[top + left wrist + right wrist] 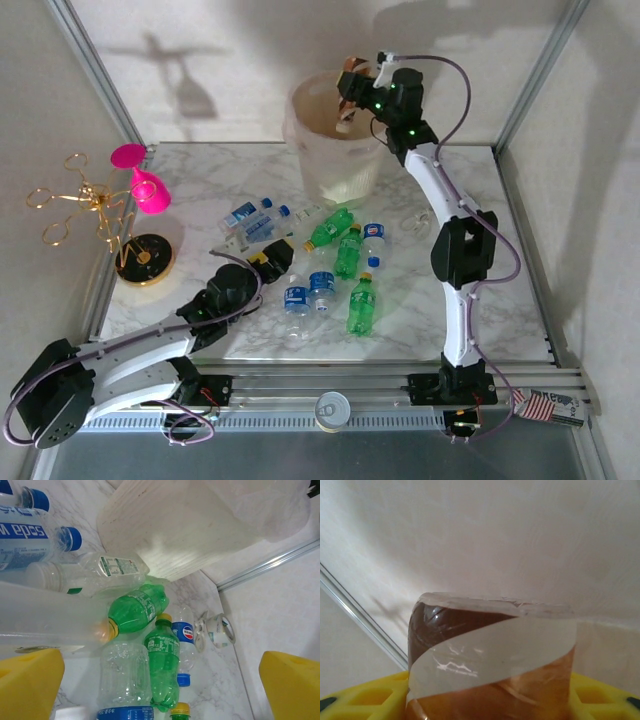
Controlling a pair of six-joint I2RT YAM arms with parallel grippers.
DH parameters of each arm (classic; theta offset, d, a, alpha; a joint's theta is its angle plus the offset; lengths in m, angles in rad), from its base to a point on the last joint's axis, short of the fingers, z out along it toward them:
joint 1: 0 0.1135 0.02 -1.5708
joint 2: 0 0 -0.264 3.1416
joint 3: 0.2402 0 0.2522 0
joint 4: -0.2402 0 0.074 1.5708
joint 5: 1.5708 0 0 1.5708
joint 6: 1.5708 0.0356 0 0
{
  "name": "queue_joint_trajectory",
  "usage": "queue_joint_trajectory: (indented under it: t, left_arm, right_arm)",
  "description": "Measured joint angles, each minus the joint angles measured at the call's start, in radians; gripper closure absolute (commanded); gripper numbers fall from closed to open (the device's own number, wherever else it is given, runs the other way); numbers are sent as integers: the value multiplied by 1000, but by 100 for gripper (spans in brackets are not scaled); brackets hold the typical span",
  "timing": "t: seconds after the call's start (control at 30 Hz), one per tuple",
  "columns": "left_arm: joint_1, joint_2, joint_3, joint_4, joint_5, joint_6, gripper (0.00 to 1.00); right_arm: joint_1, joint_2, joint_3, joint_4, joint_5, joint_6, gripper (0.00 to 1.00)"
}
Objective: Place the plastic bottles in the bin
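Observation:
Several plastic bottles lie in the middle of the marble table: green ones (362, 305) (348, 250) and clear ones with blue labels (296, 297) (245, 218). The cream bin (335, 150) stands at the back. My right gripper (358, 95) is above the bin's rim, shut on a brown bottle (490, 650) with a white and orange label. My left gripper (272, 258) is open, low at the left of the pile. In the left wrist view its yellow fingers (25, 685) flank a green bottle (162, 665) and a clear bottle (125, 677), with the bin (185, 525) beyond.
A pink goblet (145, 185) and a gold wire stand (90, 205) sit at the table's left. A clear tape ring (220, 630) lies right of the bottles, near the wall. A can rests on the front rail between the arm bases.

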Motion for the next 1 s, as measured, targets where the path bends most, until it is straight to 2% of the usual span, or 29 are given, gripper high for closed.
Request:
queue_joint_trajectory:
  t: [0.07, 0.27, 0.4, 0.5, 0.7, 1.0]
  left_arm:
    - [0, -22, 0, -10, -6, 0, 0]
    - [0, -71, -3, -39, -31, 0, 0]
    - [0, -84, -13, -47, -46, 0, 0]
    - [0, -85, -15, -49, -53, 0, 0]
    - [-1, -84, -16, -50, -57, 0, 0]
    - [-1, -49, -15, -50, -59, 2, 0]
  right_arm:
    - [9, 24, 18, -30, 9, -10, 43]
    - [15, 82, 107, -105, 18, -34, 14]
    - [15, 84, 163, -135, 23, -51, 5]
    - [19, 73, 176, -140, 23, -62, 1]
    - [31, -3, 133, -174, 34, -94, 1]
    - [69, -399, -283, -143, 72, -142, 1]
